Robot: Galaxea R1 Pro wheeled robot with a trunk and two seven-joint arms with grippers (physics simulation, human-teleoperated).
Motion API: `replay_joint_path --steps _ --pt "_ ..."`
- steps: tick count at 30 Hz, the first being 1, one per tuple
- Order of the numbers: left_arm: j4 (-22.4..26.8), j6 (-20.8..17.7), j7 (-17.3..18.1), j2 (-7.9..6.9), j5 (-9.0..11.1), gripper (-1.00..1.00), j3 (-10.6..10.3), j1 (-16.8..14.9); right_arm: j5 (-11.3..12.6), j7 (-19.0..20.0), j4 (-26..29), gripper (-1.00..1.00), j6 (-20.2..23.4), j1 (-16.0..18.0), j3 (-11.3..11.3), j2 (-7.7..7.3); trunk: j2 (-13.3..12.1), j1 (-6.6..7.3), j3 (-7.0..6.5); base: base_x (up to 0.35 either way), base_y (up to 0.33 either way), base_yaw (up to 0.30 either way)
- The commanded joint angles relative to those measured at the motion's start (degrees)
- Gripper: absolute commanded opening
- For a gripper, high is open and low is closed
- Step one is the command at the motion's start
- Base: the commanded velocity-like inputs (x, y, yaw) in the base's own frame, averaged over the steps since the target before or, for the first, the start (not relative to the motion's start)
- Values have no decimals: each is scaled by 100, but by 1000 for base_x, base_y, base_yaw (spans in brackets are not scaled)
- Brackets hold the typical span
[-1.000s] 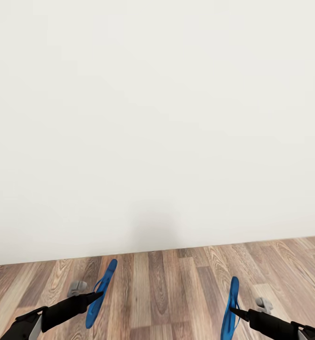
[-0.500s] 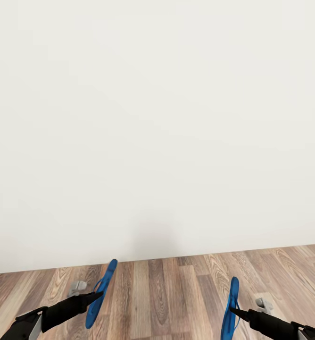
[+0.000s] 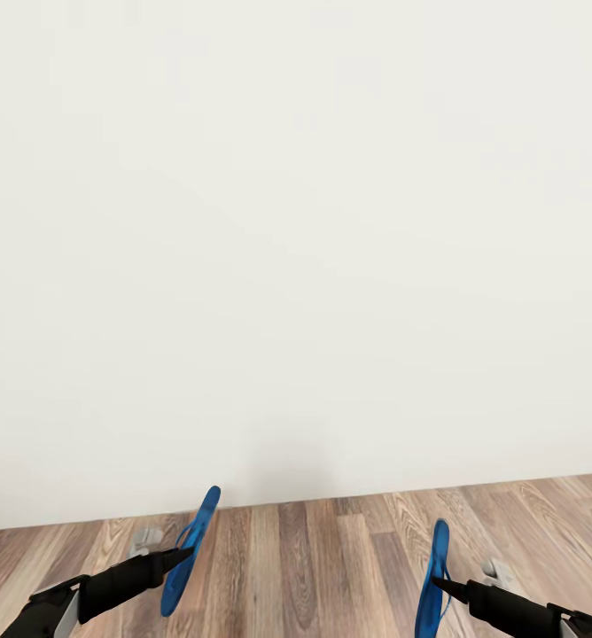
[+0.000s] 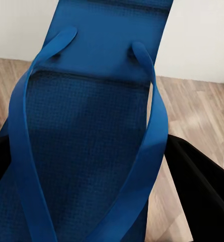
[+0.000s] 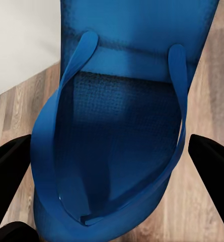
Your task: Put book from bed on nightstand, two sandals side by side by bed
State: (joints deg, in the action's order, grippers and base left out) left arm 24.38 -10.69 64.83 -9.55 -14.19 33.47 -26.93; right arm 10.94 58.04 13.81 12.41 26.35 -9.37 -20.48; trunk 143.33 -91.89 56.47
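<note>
With a bright blue flat flip-flop sandal (image 3: 190,549) hanging from the left gripper (image 3: 183,556) at the lower left of the head view and its twin blue sandal (image 3: 434,578) from the right gripper (image 3: 438,585) at the lower right, the carry likely goes best if both grips stay firm and level while the base turns from the blank white wall (image 3: 296,248) toward the bed. Both black forearms reach forward low over the light-brown wood plank floor (image 3: 331,558), well apart. Each wrist view shows dark fingers (image 4: 202,191) (image 5: 212,161) flanking a sandal, holding it edge-on.

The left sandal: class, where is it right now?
In the head view the left sandal hangs above the wood floor at lower left, held edge-on in the left gripper, near the white wall.
</note>
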Motion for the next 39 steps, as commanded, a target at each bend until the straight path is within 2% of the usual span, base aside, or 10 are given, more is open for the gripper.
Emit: replay_joint_path --steps 1,8,39 --pt "5 -47 38 6 -48 -100 45 -6 44 15 -1 -100 60 2 5 -3 1 4 -17 0 0 0" --pt "5 -47 38 29 -48 -100 45 -6 40 22 -1 -100 60 2 5 -2 -9 22 -172 0 0 0" --pt "5 -47 38 41 -48 -100 45 -6 47 35 -1 -100 60 2 0 -4 -1252 702 -729 0 0 0"
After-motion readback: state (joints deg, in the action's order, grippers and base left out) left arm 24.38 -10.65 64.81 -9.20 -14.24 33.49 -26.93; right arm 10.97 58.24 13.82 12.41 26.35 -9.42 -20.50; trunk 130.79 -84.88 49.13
